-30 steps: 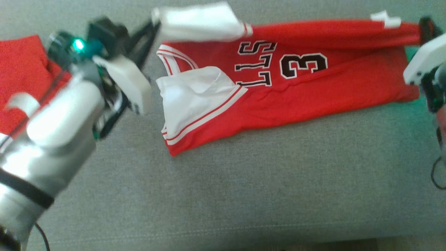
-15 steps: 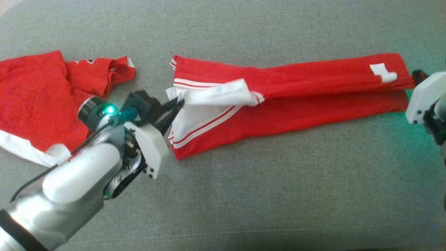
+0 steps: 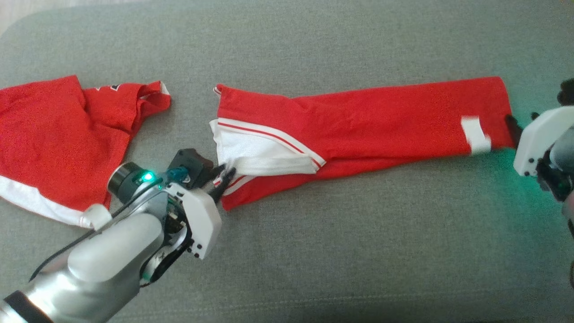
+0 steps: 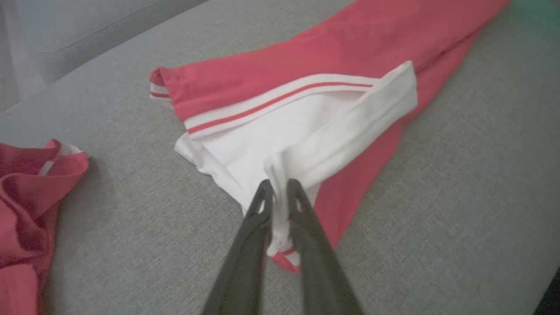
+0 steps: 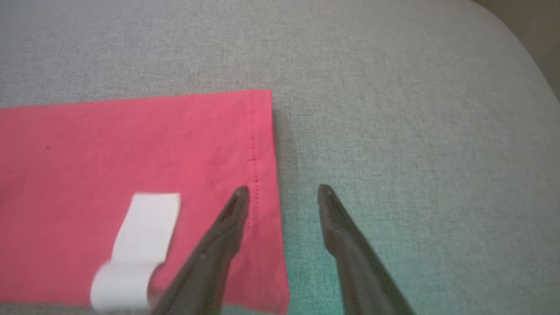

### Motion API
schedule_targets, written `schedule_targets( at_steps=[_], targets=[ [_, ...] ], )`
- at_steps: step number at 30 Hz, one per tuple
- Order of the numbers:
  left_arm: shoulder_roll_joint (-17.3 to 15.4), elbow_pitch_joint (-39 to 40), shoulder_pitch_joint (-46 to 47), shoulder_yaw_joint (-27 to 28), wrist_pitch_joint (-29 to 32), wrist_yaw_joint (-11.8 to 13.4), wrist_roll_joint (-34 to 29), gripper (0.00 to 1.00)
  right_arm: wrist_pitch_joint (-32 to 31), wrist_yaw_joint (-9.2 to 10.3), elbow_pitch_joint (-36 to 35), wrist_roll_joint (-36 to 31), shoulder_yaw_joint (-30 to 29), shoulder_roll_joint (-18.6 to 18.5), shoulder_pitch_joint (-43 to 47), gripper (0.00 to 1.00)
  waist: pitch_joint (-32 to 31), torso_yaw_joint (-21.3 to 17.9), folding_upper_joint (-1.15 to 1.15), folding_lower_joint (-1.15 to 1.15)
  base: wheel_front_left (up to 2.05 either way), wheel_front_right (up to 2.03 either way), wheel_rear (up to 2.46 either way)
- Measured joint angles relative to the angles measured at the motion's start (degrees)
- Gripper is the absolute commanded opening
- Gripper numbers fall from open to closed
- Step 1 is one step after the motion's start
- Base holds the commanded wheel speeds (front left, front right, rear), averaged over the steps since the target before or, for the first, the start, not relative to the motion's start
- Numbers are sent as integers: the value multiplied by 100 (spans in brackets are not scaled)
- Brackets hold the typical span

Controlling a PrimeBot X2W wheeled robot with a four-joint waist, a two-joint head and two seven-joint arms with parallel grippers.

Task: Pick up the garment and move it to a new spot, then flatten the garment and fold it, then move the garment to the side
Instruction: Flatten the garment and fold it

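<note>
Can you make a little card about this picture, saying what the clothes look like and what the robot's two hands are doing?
Surface: grey cushion
Main garment: red jersey, folded into a long strip, white trim at one end
Left gripper: pinching the white trim
Right gripper: open at the hem, holding nothing
Also there: another red garment, crumpled, apart from the jersey

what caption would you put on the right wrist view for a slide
Open right gripper poised at the hem of the red jersey on a grey cushion, white label beside one finger.
</note>
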State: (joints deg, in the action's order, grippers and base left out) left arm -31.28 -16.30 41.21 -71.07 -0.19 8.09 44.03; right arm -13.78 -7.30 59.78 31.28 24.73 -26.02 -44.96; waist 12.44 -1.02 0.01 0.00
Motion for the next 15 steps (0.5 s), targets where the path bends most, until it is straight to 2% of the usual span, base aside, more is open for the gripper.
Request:
schedule_targets(
  at_steps=[3, 7, 11, 13, 15],
  targets=[
    [45, -54, -62, 98, -135, 77, 27, 100, 167, 0, -9, 7, -51, -16, 85, 100, -54, 3, 0, 0, 0, 0, 0],
    [147, -152, -152, 486, -771, 392, 166, 100, 727, 1, -158, 220, -316, 20, 116, 100, -200, 8, 0, 0, 0, 0, 0],
    [268, -274, -351, 1257, -1356, 770, 449, 100, 1490, 1, -715, 442, -394, 166, 176, 100, -358, -8, 0, 0, 0, 0, 0],
    [377, -261, -535, 1680, -1408, 860, 547, 100, 1909, 1, -1015, 469, -389, 259, 335, 100, -424, -27, 0, 0, 0, 0, 0],
    [525, -70, -756, 2221, -1410, 945, 343, 100, 2295, 0, -1298, 565, -407, 331, 556, 100, -475, -39, 0, 0, 0, 0, 0]
  ],
)
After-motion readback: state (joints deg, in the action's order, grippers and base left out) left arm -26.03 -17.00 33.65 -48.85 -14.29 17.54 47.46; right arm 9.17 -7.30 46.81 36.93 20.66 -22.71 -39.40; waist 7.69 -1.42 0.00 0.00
